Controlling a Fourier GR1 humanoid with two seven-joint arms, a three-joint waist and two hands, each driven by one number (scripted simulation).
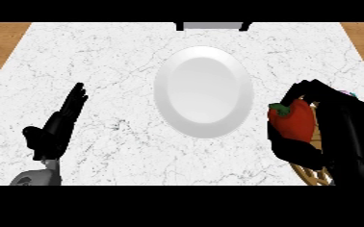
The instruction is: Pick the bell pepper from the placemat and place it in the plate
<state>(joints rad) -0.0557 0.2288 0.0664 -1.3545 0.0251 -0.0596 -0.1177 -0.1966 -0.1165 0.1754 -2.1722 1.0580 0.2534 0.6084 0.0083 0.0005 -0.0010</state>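
Right hand (328, 125): curling black fingers and thumb around the red bell pepper (293, 120), holding it just right of the white plate (204, 92), above a woven placemat (313, 175) peeking out underneath. Plate lying in the middle of the white marble desk (99, 48), nothing sitting in it. Left hand (58, 125): resting open at the left, fingers straight. No writing showing anywhere.

We see only part of the red bell pepper (295, 120): the right hand (334, 130) curls round it and covers its right and lower sides. A woven placemat (315, 175) near the counter's right edge shows as a sliver beneath that hand, the rest hidden. A small pale patch (346, 93) above the hand is too small for us to tell.
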